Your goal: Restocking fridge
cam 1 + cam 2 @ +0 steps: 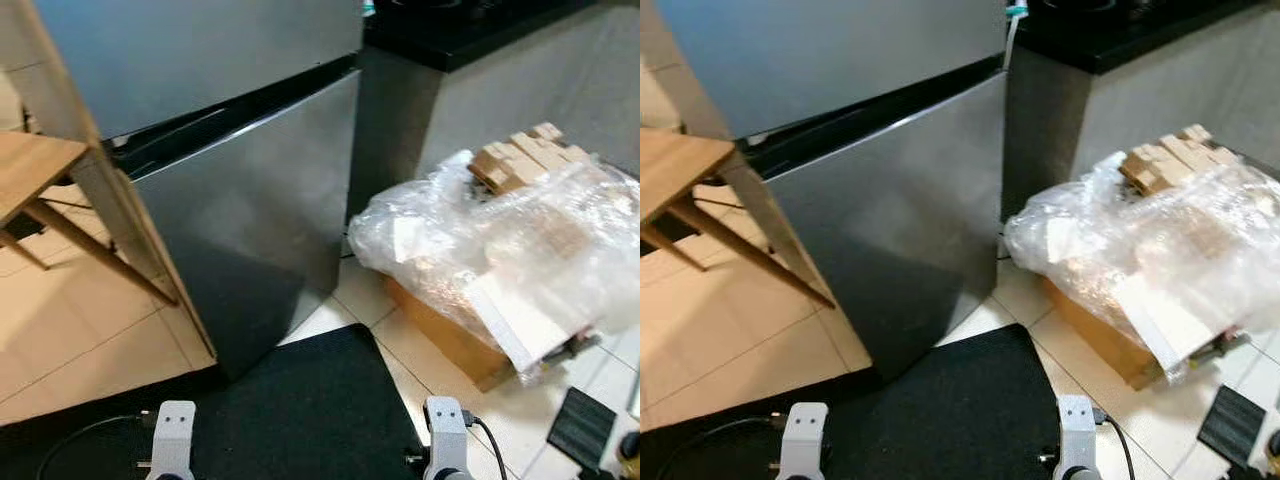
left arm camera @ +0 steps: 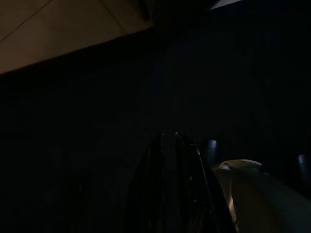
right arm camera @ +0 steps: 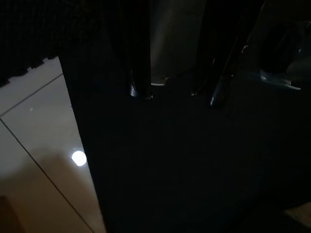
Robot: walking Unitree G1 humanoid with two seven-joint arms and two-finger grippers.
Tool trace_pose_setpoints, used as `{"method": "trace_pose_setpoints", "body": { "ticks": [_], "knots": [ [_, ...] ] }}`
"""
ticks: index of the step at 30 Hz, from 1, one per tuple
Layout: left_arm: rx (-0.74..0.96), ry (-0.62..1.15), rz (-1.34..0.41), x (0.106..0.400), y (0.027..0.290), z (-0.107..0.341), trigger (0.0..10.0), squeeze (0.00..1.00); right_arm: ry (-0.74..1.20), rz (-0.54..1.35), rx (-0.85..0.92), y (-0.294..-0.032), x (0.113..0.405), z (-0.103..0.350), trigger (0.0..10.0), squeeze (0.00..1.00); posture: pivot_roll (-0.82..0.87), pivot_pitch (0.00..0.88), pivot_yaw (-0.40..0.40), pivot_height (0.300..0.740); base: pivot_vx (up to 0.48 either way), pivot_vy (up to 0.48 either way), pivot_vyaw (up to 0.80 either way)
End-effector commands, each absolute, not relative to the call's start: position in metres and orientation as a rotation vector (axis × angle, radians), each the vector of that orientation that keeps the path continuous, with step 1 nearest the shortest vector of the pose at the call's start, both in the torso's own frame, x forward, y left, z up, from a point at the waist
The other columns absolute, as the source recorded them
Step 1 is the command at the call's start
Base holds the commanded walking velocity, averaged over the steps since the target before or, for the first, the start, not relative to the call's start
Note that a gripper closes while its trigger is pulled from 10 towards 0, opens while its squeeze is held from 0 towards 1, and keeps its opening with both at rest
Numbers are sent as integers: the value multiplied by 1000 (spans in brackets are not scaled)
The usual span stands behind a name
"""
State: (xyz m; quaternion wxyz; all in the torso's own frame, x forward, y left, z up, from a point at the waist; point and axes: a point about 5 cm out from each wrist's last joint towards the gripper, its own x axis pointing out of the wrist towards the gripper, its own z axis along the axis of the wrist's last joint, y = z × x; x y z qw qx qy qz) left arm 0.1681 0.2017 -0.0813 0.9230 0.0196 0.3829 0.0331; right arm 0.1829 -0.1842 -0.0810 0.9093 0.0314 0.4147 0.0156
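- Tiled kitchen floor (image 1: 70, 350): steel fridge (image 1: 240, 200) shut, black mat (image 1: 300, 410) at its base.
- Plastic-wrapped box (image 1: 500, 270) beside the fridge.
- Left tool (image 2: 175, 194), right tool (image 3: 180, 92) hang over the mat; finger spread can't be told.

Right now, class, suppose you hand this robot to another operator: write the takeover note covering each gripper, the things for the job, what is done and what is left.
Left gripper: moving over the black mat, holding nothing visible.
Right gripper: fingers apart, moving over the same mat.
Fridge: straight ahead, both doors shut.
Cardboard box under a clear plastic bag sits on the floor right of the fridge.
Done: nothing stocked yet.
Left: open the fridge, fetch items, load them.
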Motion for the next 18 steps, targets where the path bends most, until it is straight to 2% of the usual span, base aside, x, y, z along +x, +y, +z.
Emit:
{"method": "trace_pose_setpoints", "body": {
  "ticks": [1, 11, 18],
  "knots": [
    [37, 804, 68, 164, 202, -84, 10000, 0, 885, 34, 68, -181, 176, -85, 10000, 0, -105, 111, 2, 740, 0, 0, 800],
    [44, 806, 69, 164, 205, -83, 10000, 0, 851, 29, 72, -191, 189, -78, 10000, 0, -103, 106, 7, 740, 0, 0, 800],
    [32, 816, 68, 163, 206, -84, 10000, 0, 812, 43, 71, -187, 196, -74, 10000, 0, -102, 101, 8, 740, 0, 0, 800]
  ]
}}
